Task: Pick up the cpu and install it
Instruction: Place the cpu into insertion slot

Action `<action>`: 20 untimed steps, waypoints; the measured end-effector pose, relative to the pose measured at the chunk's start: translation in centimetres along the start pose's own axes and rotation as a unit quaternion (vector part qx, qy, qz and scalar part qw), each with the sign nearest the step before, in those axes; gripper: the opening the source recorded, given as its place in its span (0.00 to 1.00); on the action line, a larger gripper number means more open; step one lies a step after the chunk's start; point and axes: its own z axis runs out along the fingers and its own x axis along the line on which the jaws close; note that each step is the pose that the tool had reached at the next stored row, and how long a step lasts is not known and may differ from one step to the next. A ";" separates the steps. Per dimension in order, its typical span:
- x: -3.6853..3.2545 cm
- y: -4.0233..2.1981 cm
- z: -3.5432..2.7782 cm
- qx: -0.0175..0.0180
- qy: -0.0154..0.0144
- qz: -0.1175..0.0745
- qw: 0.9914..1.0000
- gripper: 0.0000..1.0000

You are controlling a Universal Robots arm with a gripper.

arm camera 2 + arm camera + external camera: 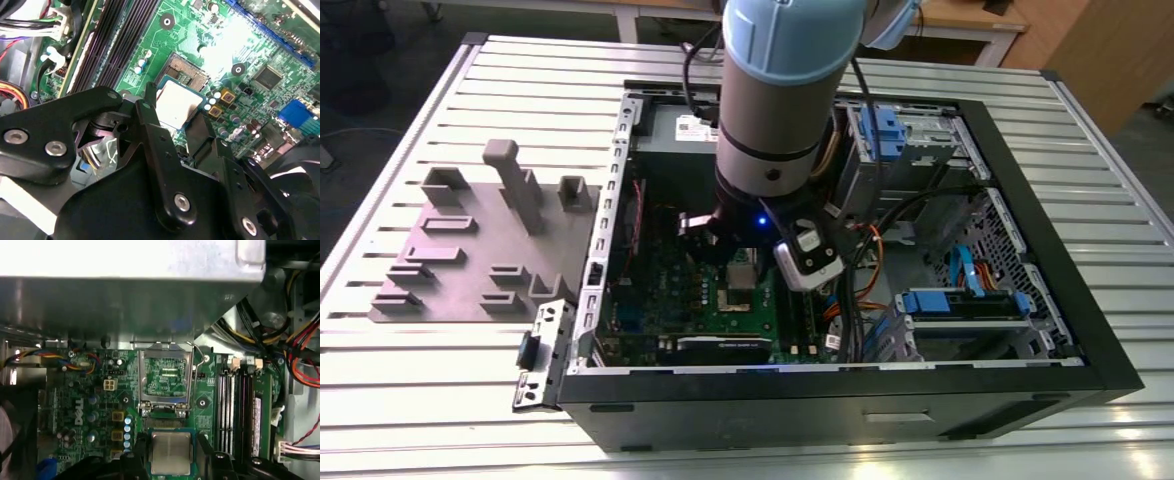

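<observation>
- The gripper (175, 114) is pinching the cpu (180, 102). In both wrist views its black fingers (152, 125) are pressing in on two opposite edges of the chip, whose silver-grey top is facing the cameras.
- The cpu is sitting just beside the open socket (187, 70) and is not yet seated in it. Its height above the board cannot be told.
- By judgement, a good placement is depending on a level chip, squared to the socket outline, and a light, even grip that is not tilting it.
- The socket frame (165, 376) is standing raised beyond the socket. Any approach is best kept clear of its edge.
- The long black memory sticks (235, 410) are lying alongside the socket, near one finger. Sideways drift toward them is risking contact.
- In the exterior view, the arm (781, 110) is reaching down at the frame's centre into the computer case (854, 405), over the green motherboard (720, 320).
- At the exterior view's left, a grey fixture plate (454, 260) is resting on the slatted table (400, 400), well apart from the work.
</observation>
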 end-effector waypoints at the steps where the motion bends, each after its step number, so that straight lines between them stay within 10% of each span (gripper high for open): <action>1: 0.00 -0.15 0.16 0.000 0.000 0.000 1.000 0.47; 8: 0.23 -0.49 1.32 0.000 0.006 -0.001 1.000 0.47; 20: 0.22 -0.59 2.67 0.000 0.006 0.001 1.000 0.47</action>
